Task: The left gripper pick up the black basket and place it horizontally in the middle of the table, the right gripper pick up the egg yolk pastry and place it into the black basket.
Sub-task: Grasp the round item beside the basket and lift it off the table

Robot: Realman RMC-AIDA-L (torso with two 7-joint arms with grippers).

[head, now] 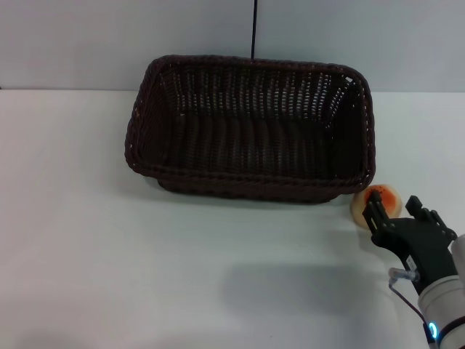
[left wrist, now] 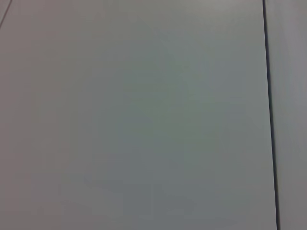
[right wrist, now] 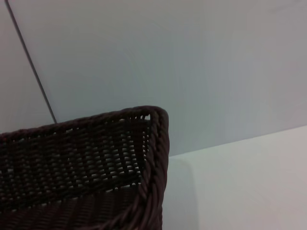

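The black basket [head: 251,131] stands lengthwise across the middle of the white table [head: 109,254], empty inside. The egg yolk pastry [head: 379,199] lies on the table just off the basket's near right corner. My right gripper [head: 397,211] is at the near right, low over the table, open, with one finger [head: 375,214] in front of the pastry's near side and the other to its right. The right wrist view shows a corner of the basket's rim [right wrist: 154,143] and the table [right wrist: 249,187]. My left gripper is out of view; its wrist view shows only a plain wall.
A grey wall [head: 363,36] with a dark vertical seam [head: 254,29] rises behind the table's far edge. The basket's near wall stands close to the left of the pastry. Bare tabletop lies left of and in front of the basket.
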